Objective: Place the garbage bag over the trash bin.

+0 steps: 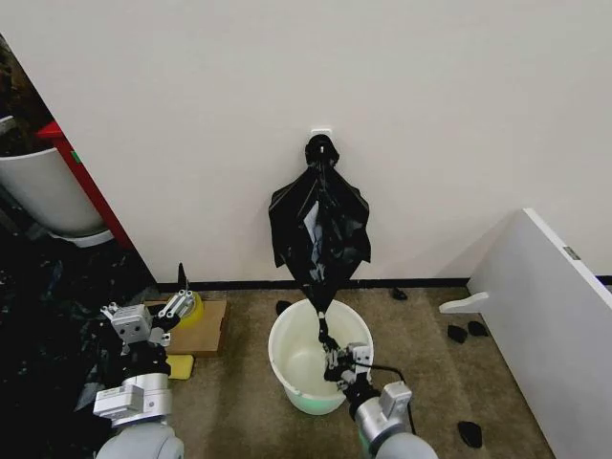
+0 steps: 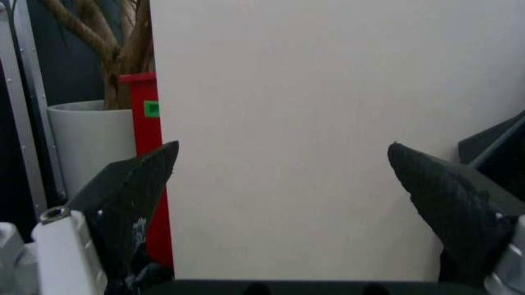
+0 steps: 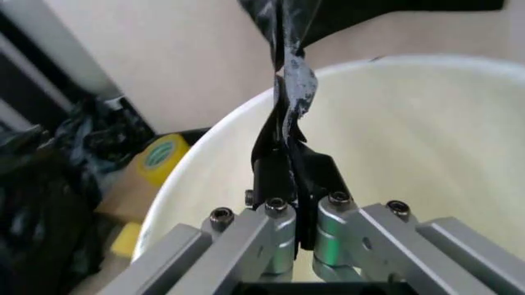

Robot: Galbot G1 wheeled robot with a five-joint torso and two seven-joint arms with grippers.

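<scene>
Right over the bin, bag pinched

Right gripper [image 1: 334, 356] clamps the bag's [image 1: 319, 229] twisted tail above the bin [image 1: 287, 368]; the bag hangs on the wall. Left gripper [image 1: 168, 308] waits beside, fingers [image 2: 131, 184] spread wide.

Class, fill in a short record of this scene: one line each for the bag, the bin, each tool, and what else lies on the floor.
Garbage bag: garbage bag hangs against the wall from a hook, its lower tip pulled down toward the bin.
Trash bin: trash bin stands upright on the floor below the bag, unlined.
Right tool: right tool is over the bin, shut on the bag's twisted tip.
Left tool: left tool is open, empty, off beside the bin.
Floor: yellow tape roll on a cardboard piece.
</scene>
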